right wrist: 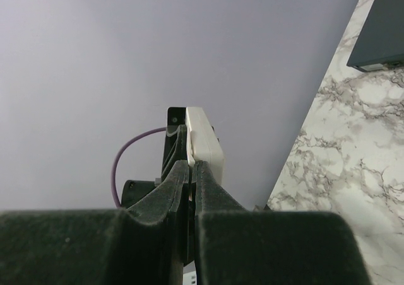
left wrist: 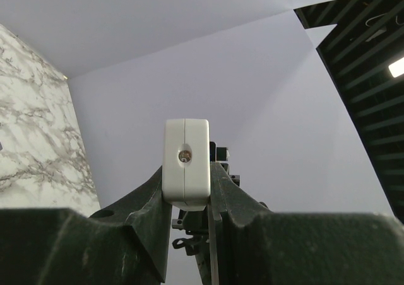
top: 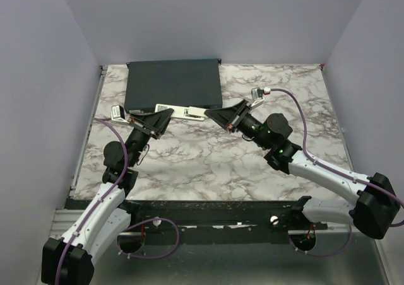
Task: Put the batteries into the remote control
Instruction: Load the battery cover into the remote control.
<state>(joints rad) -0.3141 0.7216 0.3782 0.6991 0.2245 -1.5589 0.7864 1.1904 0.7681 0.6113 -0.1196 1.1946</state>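
Above the marble bench (top: 208, 165), left jaws clamp the remote control and right jaws hold its detached cover, seemingly poised to fit it back on over the battery compartment.

The remote control (top: 186, 112) is plain white. The left end effector (top: 165, 113) and the right end effector (top: 209, 113) are matt black. The surface (top: 208, 159) has a white marble pattern with grey-brown veins. The box (top: 173, 83) is dark grey. The left arm (top: 101, 212) and the right arm (top: 322, 171) are white with black joints. The cable (top: 297, 108) is purple, and the walls (top: 208, 20) are pale lilac-grey.
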